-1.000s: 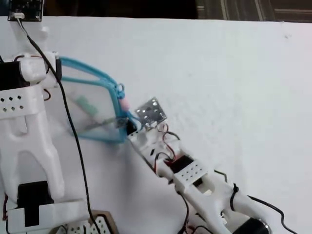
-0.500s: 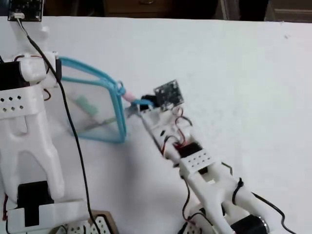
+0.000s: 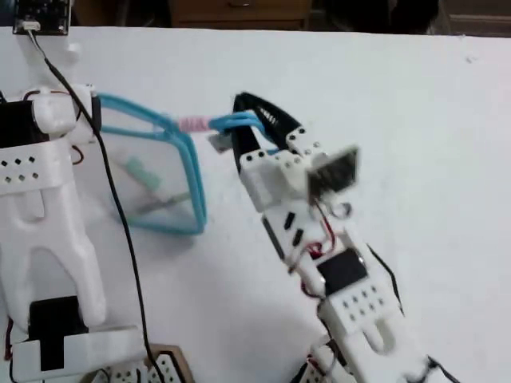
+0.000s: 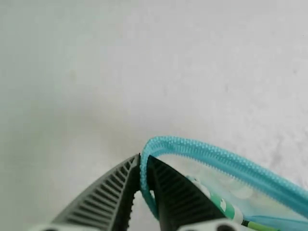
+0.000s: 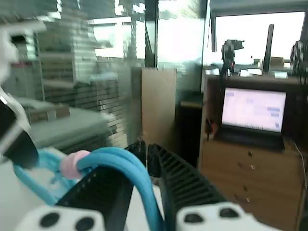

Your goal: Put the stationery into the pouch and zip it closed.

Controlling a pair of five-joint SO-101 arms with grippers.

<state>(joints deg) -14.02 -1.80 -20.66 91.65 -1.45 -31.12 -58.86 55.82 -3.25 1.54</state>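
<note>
Far left of high view: white left arm (image 3: 44, 199) over near-left part of table (image 3: 415, 144), black cable (image 3: 120, 215) trailing down it from small board (image 3: 44, 14) at top corner. Left gripper (image 4: 143, 161) at far-left corner of pouch (image 3: 156, 159), fingers pinched together on blue trim (image 4: 216, 159), trim curving out from between the tips in left wrist view. Pouch clear-walled, flat on table between the two arms, left side tucked under left arm. Inside it, through the clear wall: green piece (image 3: 137, 170) near the middle, thin stick (image 3: 164, 204) lying along the near edge; green-and-white end also visible just beside left fingers in left wrist view. Cannot tell whether zip fully shut. At pouch's far-right corner: pink bead (image 3: 192, 124), touching the trim, joined to blue pull cord (image 3: 233, 121) running rightward off the pouch. Right gripper (image 5: 146, 147) just right of bead, black ribbed fingers clamped on pull cord, tips meeting, cord loop passing between them in right wrist view. Right arm (image 3: 319, 239) slanting from near-right edge up toward centre of table, small camera board (image 3: 334, 169) on its wrist. Behind, in right wrist view: lit laptop (image 5: 252, 109) on wooden cabinet (image 5: 250, 178), well apart from table.
</note>
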